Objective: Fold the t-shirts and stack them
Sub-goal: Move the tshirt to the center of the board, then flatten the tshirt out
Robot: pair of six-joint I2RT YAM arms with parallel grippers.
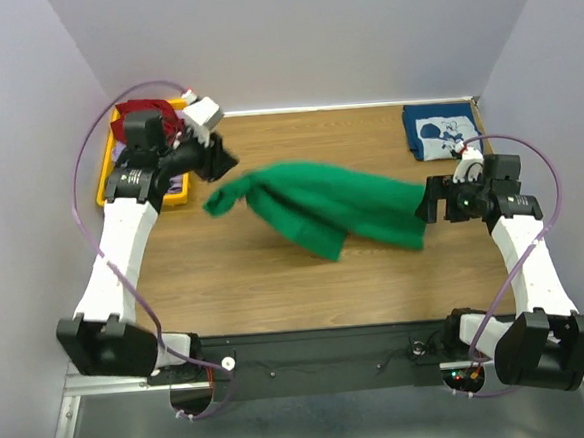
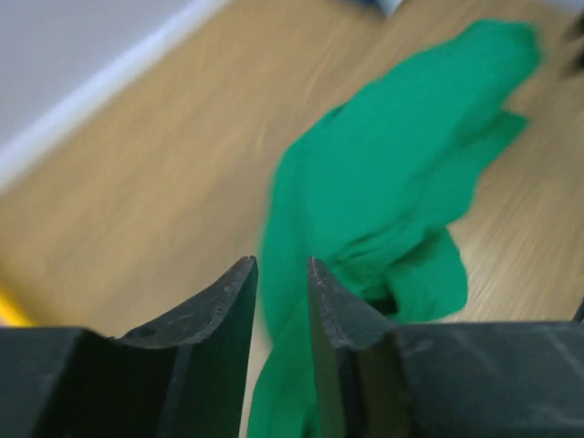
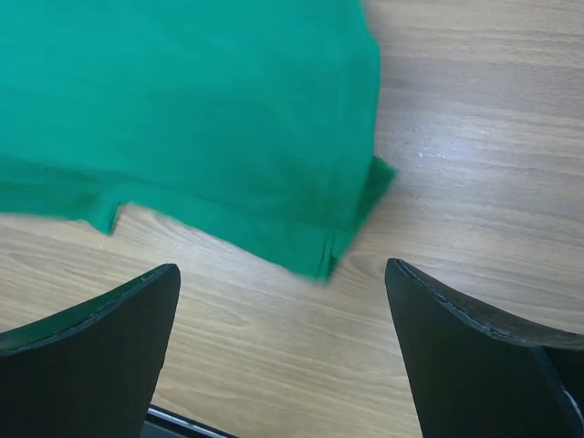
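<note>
The counter (image 1: 277,290) is made of brown wood. A green shirt (image 1: 321,207) lies bunched up in the middle of it, spread out from left to right. A dark blue shirt (image 1: 441,130) with a white picture lies folded flat in the far right corner. A yellow tray (image 1: 105,172) sits in the far left corner.

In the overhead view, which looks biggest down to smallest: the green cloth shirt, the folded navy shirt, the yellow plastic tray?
1. bright green cloth t-shirt
2. yellow plastic tray, partly hidden
3. folded navy blue t-shirt
</note>
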